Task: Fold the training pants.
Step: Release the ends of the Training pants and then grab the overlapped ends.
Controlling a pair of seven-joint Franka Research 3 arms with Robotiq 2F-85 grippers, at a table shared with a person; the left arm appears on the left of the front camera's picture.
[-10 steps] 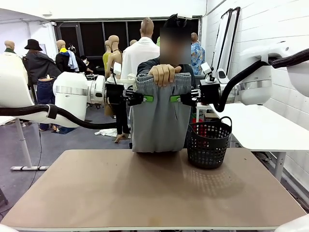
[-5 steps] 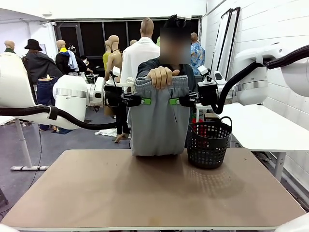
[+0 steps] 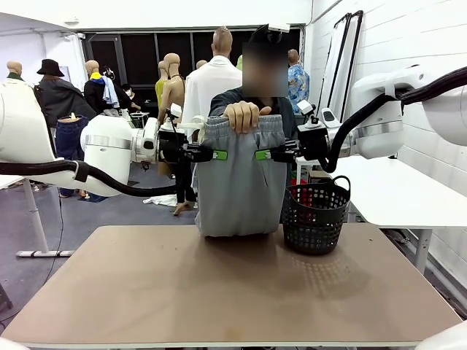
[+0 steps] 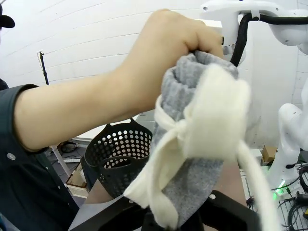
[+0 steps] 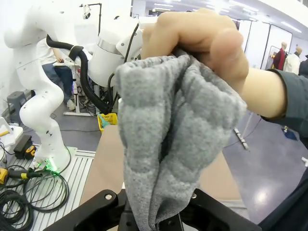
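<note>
The light grey training pants hang folded over the table's far edge. A person's hand grips the gathered waistband at the top middle. My left gripper is shut on the pants' left edge, my right gripper shut on their right edge, both just below the waistband. In the left wrist view the grey cloth and its white drawstring run down between my fingers, under the person's hand. The right wrist view shows the grey cloth pinched between my fingers below the person's hand.
A black mesh basket stands on the table's far right, close beside the hanging pants. The brown table top stretches bare toward me. A white table stands off to the right.
Both grippers and the pants have stayed nearly in place with the person's hand. The grips are unchanged.
</note>
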